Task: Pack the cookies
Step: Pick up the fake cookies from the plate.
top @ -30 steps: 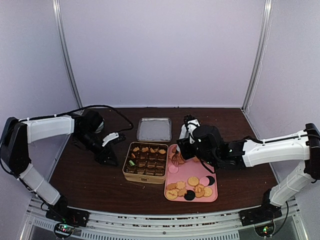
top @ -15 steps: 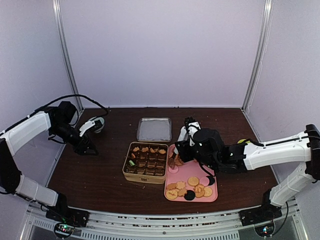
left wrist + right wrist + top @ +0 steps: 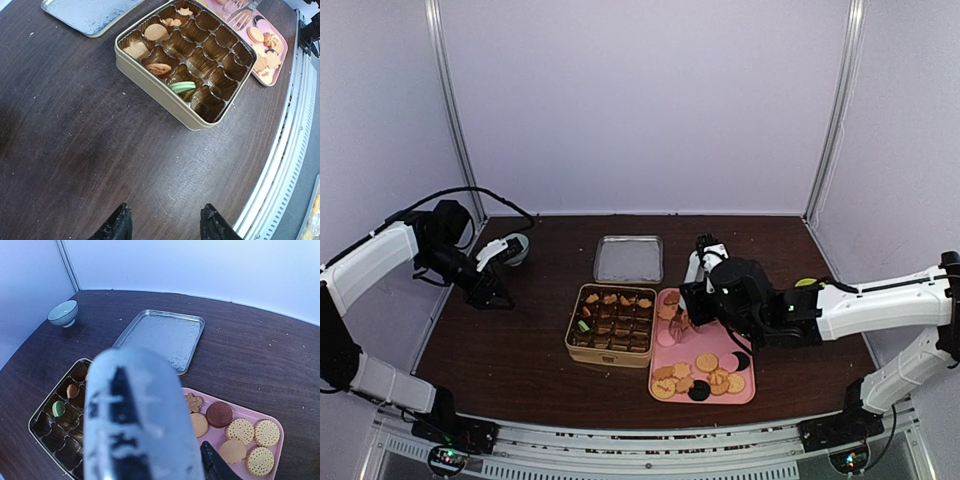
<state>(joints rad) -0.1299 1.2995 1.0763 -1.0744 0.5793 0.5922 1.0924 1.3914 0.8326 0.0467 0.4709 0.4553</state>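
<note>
- Gripping the metal tongs [image 3: 140,415], the right gripper [image 3: 685,318] is clamped round their handle. The tongs fill its wrist view as a blurred silver mass, and I cannot tell whether their tips carry anything.
- From the left wrist view, the tong tips hang over the far end of the pink tray [image 3: 708,342], just beside the tin [image 3: 160,95].
- Most of the cookies [image 3: 240,430] lie flat on that tray, a cluster at its near end and a few at the far end. Several already sit in the tin's cells, among them a green cookie [image 3: 181,86]; many cells look empty.
- They are probably light, stiff and brittle, likely to crack or crumble under a hard squeeze. Since they lie flat, the best hold is likely across opposite edges, or with one tip slid underneath, using only light pressure.
- The overlapping ones may shift when a neighbour is lifted, so a lone one at the cluster's edge looks easier.
- The left gripper [image 3: 165,231] has its fingers spread with nothing between them, above bare table [image 3: 75,150] and well apart from the tin.
- A bowl [image 3: 64,313] stands at the far left, and the lid [image 3: 162,337] lies behind the tin.
</note>
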